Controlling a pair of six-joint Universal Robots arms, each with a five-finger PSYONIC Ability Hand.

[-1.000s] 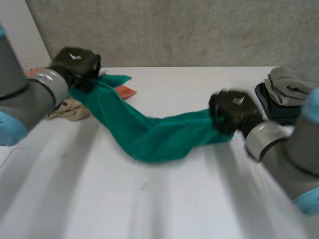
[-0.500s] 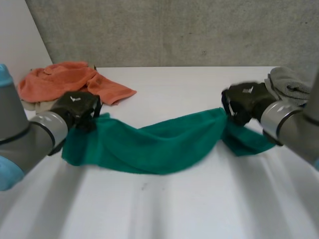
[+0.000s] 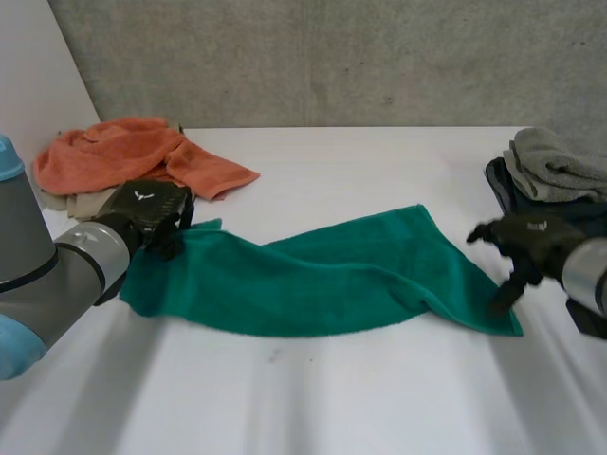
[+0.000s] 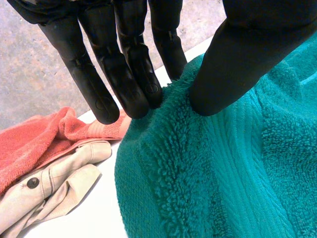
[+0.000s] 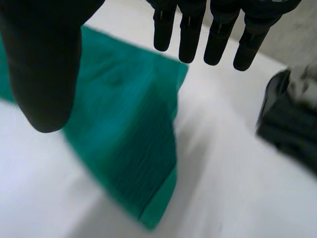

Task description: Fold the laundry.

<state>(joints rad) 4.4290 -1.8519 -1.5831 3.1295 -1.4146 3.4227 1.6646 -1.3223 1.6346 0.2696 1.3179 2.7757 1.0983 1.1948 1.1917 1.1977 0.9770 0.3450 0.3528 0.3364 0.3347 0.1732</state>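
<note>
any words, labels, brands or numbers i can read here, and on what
No readable words or numbers.
White mark on back of left hand: too small to read.
White mark on back of right hand: too small to read.
green towel: no label visible.

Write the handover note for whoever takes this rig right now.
Left hand: shut on the teal towel, pinching its left edge.
Right hand: open, at the towel's right corner, gripping nothing.
Towel lies spread on the white table, wrinkled, not yet folded.
Grey cloth sits folded on a dark pile at the right.
Left: fold the towel, then the orange towel and beige garment.
</note>
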